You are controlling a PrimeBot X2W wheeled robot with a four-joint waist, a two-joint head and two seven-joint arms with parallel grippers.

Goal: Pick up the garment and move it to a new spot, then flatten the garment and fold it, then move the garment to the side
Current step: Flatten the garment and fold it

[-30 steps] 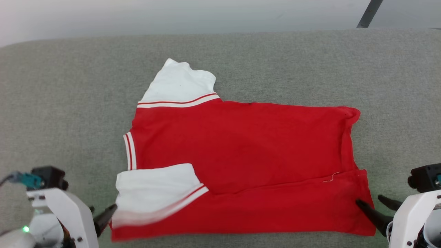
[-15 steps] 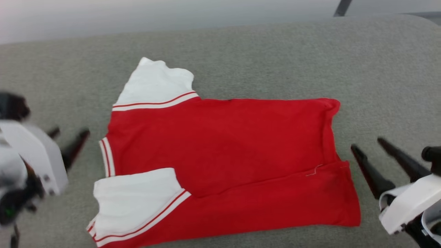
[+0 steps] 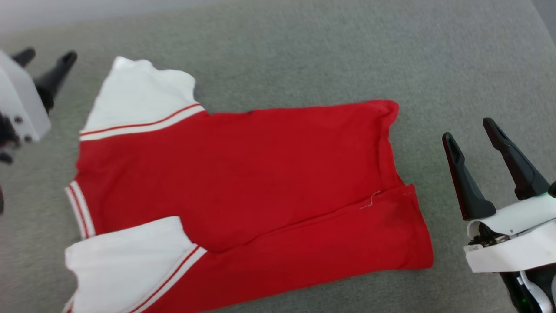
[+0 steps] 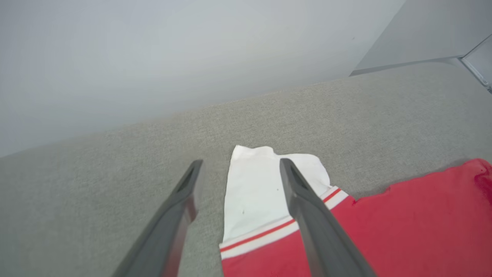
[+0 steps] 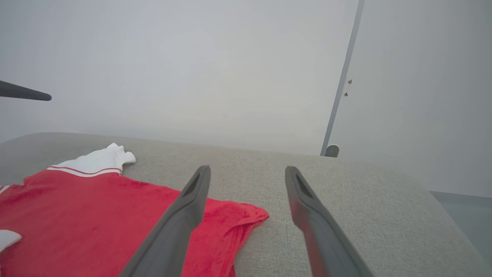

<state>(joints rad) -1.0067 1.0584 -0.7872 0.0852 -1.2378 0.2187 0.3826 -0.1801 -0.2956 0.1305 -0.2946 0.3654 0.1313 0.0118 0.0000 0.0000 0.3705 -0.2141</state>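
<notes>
Nearest me, the right claw [image 3: 468,130] is spread wide and empty, hovering just off the hem end of the cloth. The garment [image 3: 243,165] lies flat mid-view on the grey cloth-covered table top, plain red side up, no lettering showing. Its long axis runs left-right across the head view, a little skewed, with the left end nearer and the right end farther. Neck and sleeves point to the robot's left, hem [image 3: 391,148] to its right. The near long edge is already turned in over the body as a band [image 3: 325,243], with the near sleeve [image 3: 126,256] lying on top. I read this as mid-fold: near lengthwise fold done, far side not yet. Farther back, the far sleeve [image 3: 139,95] sticks out flat past the far edge, and the far hem corner [image 3: 388,108] is curled and rumpled. The left claw [image 3: 47,55] sits far left, also wide and empty. In the left wrist view its fingers straddle that sleeve's outer edge, above it as far as I can tell. Next move, my call: left pinches the far sleeve at its outer end and right reaches to the far hem corner. Both then draw the far edge toward me in step, landing it parallel to the band. The curled corner could skew the fold.
</notes>
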